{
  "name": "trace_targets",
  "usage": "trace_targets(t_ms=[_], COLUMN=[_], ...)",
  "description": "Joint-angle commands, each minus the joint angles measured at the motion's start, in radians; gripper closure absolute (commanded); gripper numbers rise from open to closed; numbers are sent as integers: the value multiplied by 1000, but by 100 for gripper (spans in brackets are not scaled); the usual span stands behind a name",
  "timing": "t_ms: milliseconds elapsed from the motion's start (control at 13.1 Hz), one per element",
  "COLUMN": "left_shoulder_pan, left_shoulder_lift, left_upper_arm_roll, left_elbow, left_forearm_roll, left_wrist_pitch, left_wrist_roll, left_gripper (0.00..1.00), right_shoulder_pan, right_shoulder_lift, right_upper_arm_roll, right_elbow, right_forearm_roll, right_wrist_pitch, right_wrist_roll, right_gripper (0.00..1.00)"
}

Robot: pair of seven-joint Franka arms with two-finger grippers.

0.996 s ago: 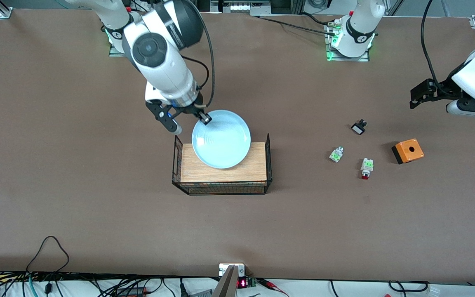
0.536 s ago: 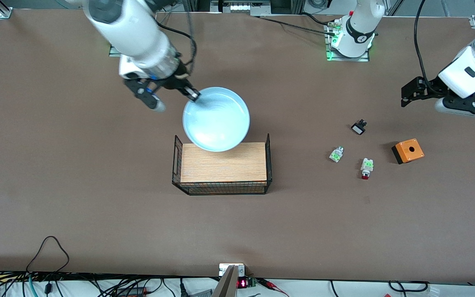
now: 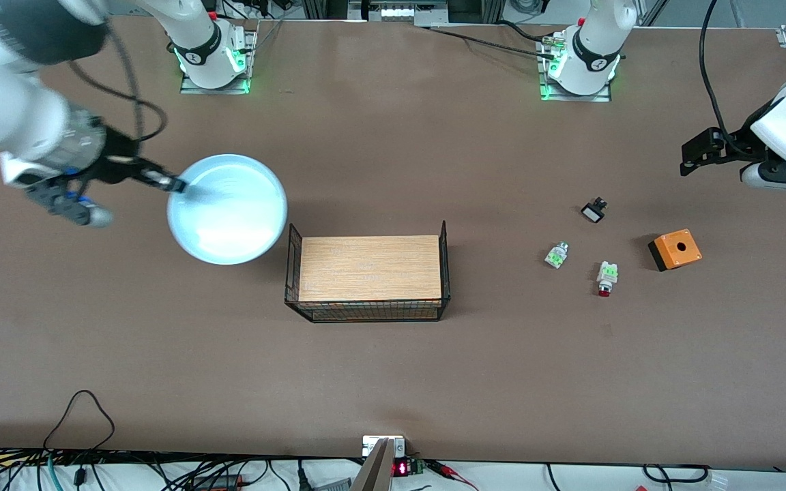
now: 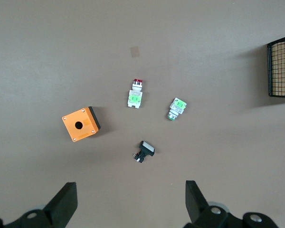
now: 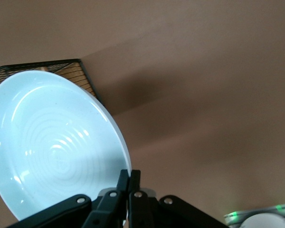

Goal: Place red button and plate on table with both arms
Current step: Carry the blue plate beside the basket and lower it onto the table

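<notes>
My right gripper [image 3: 173, 184] is shut on the rim of the pale blue plate [image 3: 227, 209] and holds it in the air over the brown table [image 3: 393, 368], beside the wire-sided board toward the right arm's end. The right wrist view shows the plate [image 5: 52, 142] with the gripper [image 5: 129, 176] pinching its edge. The red button [image 3: 604, 278] lies on the table toward the left arm's end; it also shows in the left wrist view [image 4: 135, 95]. My left gripper [image 3: 696, 153] is open and empty, up in the air over the table near the small black-and-white part.
A wooden board with black wire sides [image 3: 368, 278] stands mid-table. Near the red button lie a white-green part without red cap [image 3: 556, 255], a small black-and-white part [image 3: 593, 210] and an orange box [image 3: 675, 249]. Cables run along the table's near edge.
My right gripper has carried the plate up off the wire-sided board and toward the right arm's end of the table. My left gripper shifted slightly and returned.
</notes>
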Motion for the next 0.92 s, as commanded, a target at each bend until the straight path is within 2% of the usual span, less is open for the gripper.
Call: trace_targets(t_ms=[0, 230, 613, 843], left_shoulder_pan=[8, 10, 10, 13], left_shoulder_lift=[4, 4, 4, 4], left_upper_arm_roll=[-10, -10, -4, -4], left_elbow=[40, 43, 43, 45], left_forearm_roll=[-17, -17, -17, -17], left_wrist_pitch=[-29, -30, -38, -63], left_wrist_roll=[3, 9, 13, 17], left_gripper=[0, 0, 0, 0], right_shoulder_pan=[-59, -79, -176, -211], right_shoulder_lift=[21, 32, 49, 101], right_upper_arm_roll=[17, 19, 20, 22], right_elbow=[-35, -146, -433, -518], right_forearm_roll=[-87, -199, -207, -207], right_wrist_pitch=[-2, 113, 485, 615], right_wrist_roll=[-199, -335, -595, -676], right_gripper=[100, 100, 100, 100])
